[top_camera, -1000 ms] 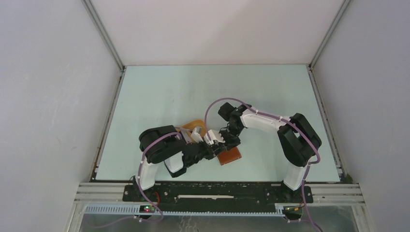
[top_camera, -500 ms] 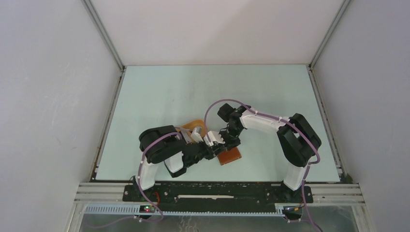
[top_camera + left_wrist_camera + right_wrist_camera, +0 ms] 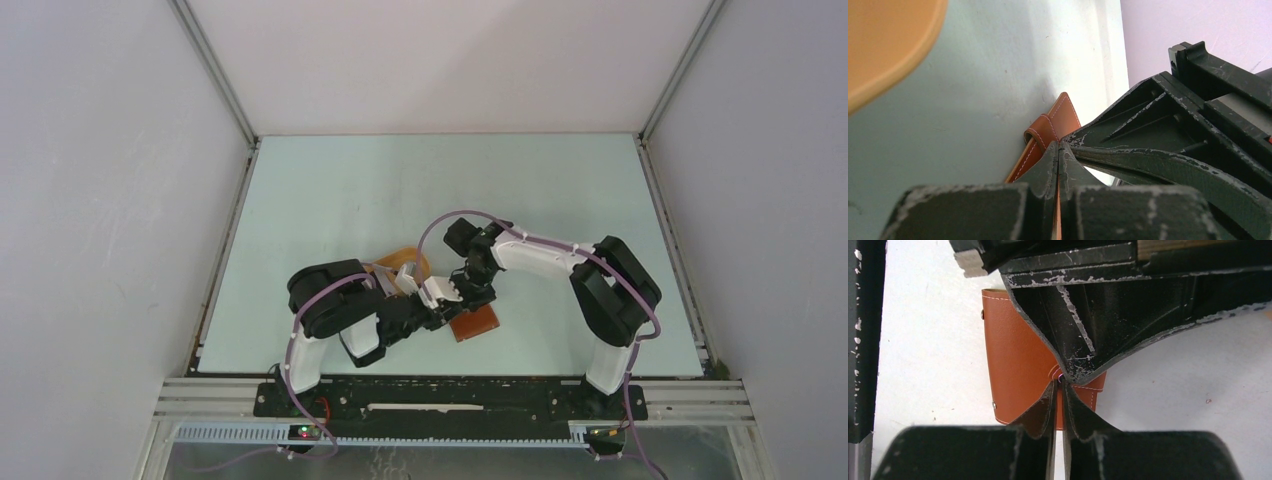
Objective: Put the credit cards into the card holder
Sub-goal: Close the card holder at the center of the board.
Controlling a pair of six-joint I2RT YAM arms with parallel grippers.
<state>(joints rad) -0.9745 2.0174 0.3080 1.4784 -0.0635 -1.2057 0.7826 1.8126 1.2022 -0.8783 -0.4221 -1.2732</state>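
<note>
Just ahead of both fingertips, the shut card holder (image 3: 1018, 355) sits on the worktop (image 3: 923, 340); left fingers (image 3: 1045, 170) clamp its brown edge, right fingers (image 3: 1078, 415) meet at its stitched tab, hold uncertain; best anchor one side, lift flap slowly.

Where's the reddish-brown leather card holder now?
Top view: the reddish-brown leather card holder lies front-centre, at the left gripper and right gripper tips, right of the orange-yellow oval tray.

From above you see only the front part of the card holder (image 3: 478, 324); the left gripper (image 3: 1058, 146) and right gripper (image 3: 1058, 381) cover the rest. The tray (image 3: 883, 45) runs off the left wrist view's edge.
</note>
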